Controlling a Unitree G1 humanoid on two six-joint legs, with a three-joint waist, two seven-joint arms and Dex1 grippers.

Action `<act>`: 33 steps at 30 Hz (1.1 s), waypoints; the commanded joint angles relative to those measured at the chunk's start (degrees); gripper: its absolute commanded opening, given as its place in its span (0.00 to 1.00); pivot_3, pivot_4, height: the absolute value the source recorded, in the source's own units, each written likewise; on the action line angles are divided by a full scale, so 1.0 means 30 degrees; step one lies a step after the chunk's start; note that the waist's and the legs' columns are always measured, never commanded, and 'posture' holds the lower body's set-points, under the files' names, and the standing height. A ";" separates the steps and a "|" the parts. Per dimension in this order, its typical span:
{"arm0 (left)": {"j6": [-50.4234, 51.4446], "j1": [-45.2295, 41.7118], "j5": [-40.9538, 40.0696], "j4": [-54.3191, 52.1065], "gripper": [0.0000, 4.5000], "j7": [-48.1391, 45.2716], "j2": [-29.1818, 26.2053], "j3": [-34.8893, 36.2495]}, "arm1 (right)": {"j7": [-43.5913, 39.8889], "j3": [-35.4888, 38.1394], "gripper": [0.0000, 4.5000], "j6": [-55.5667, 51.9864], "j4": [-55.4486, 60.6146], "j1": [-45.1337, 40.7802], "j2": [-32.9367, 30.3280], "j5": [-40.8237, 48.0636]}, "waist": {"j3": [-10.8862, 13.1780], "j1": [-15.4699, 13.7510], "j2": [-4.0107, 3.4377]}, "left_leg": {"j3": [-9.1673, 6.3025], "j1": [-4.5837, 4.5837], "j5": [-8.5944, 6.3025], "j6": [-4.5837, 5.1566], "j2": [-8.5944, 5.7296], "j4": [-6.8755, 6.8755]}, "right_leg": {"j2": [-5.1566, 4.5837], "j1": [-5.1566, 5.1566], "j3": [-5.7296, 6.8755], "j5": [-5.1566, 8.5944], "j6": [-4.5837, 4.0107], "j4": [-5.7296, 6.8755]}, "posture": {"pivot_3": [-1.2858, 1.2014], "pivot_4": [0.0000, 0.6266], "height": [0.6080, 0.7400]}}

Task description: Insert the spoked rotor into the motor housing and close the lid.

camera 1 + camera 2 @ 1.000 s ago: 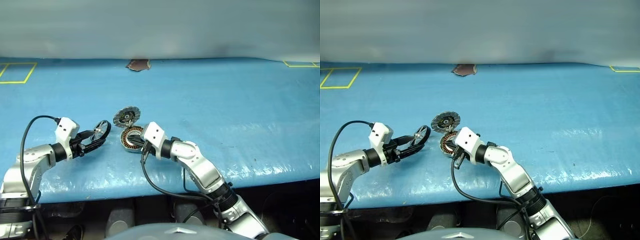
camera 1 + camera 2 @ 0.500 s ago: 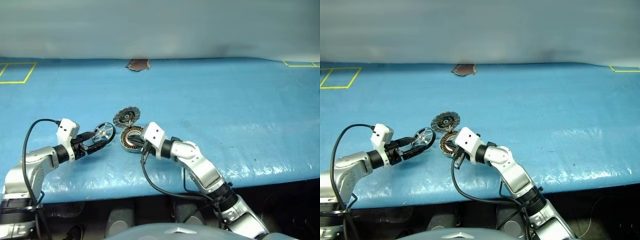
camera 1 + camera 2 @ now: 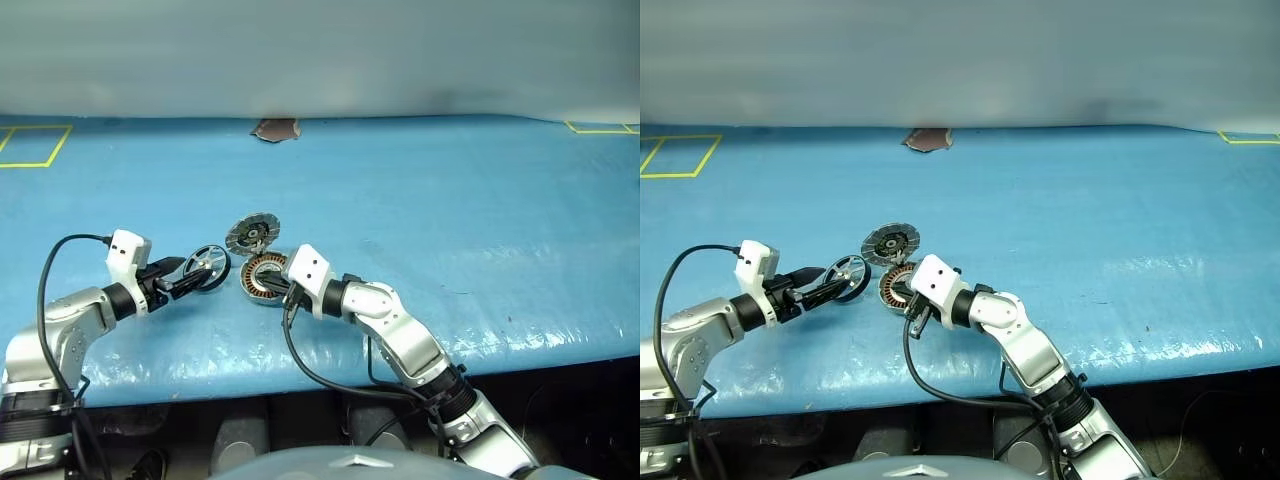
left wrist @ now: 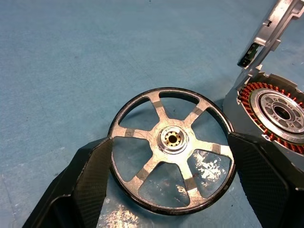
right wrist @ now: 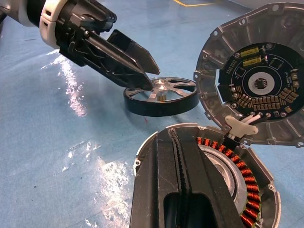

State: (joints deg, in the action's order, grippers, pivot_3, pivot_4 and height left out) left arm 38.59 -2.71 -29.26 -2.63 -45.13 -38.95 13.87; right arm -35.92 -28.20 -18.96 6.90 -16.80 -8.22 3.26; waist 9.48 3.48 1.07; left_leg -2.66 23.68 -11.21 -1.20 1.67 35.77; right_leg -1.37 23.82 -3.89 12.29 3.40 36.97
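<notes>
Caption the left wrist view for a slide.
Left gripper open around the spoked rotor lying on the blue table, beside the motor housing, lid up.

The rotor (image 4: 173, 151) is laid flat on the counter (image 3: 450, 200), well back from its front edge, between the fingers (image 4: 88, 178) of the left gripper (image 3: 196, 276). The housing (image 3: 264, 279) is placed just to its right, with the lid (image 3: 252, 234) raised behind it. The right gripper (image 5: 183, 187) is set over the housing's front rim.

Spoked rotor (image 4: 173, 151) lies flat beside the copper-wound motor housing (image 5: 237, 183) — lid (image 5: 256, 90) hinged upright, open.
</notes>
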 commanded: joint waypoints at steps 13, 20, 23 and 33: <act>-0.0265 -0.0224 0.1501 0.0369 0.93 -0.0162 -0.0707 -0.1039 | 0.0510 0.0401 0.00 0.0201 0.0144 -0.0177 0.0468 0.0067 | -0.0001 -0.0005 0.0003 | 0.0000 0.0000 0.0000 0.0000 0.0000 -0.0002 | -0.0001 0.0001 0.0000 0.0000 -0.0001 -0.0001 | 0.52 0.24 1.00; -0.0613 -0.0395 0.2014 0.0601 0.93 -0.0321 -0.0760 -0.1565 | 0.0465 0.0366 0.00 0.0236 0.0140 -0.0111 0.0439 0.0029 | -0.0001 -0.0013 0.0002 | -0.0001 -0.0004 0.0000 0.0000 0.0000 -0.0001 | -0.0001 -0.0003 0.0000 0.0000 0.0000 0.0000 | 0.52 0.24 1.00; -0.0677 -0.0403 0.2125 0.0665 0.93 -0.0136 -0.0765 -0.1220 | 0.0501 0.0381 0.00 0.0259 0.0143 -0.0070 0.0415 0.0000 | -0.0001 -0.0012 0.0002 | 0.0000 -0.0005 0.0000 0.0000 0.0000 0.0000 | -0.0001 -0.0004 0.0000 0.0000 0.0000 0.0001 | 0.52 0.24 1.00; -0.2469 -0.0339 0.2517 0.0754 0.93 0.1630 -0.0167 0.0418 | 0.0439 0.0336 0.00 0.0297 0.0046 -0.0143 0.0417 -0.0039 | -0.0001 -0.0015 0.0004 | -0.0002 0.0000 0.0000 0.0000 0.0002 -0.0003 | 0.0000 0.0002 0.0001 0.0000 -0.0001 0.0000 | 0.52 0.24 1.00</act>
State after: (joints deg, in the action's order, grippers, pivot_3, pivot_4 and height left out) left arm 33.24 -3.06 -21.37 0.08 -41.25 -39.84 12.61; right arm -34.64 -27.66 -18.98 5.82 -16.78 -7.39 2.99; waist 9.47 3.43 1.08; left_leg -2.66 23.69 -11.21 -1.20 1.67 35.76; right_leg -1.38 23.82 -3.89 12.29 3.40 36.97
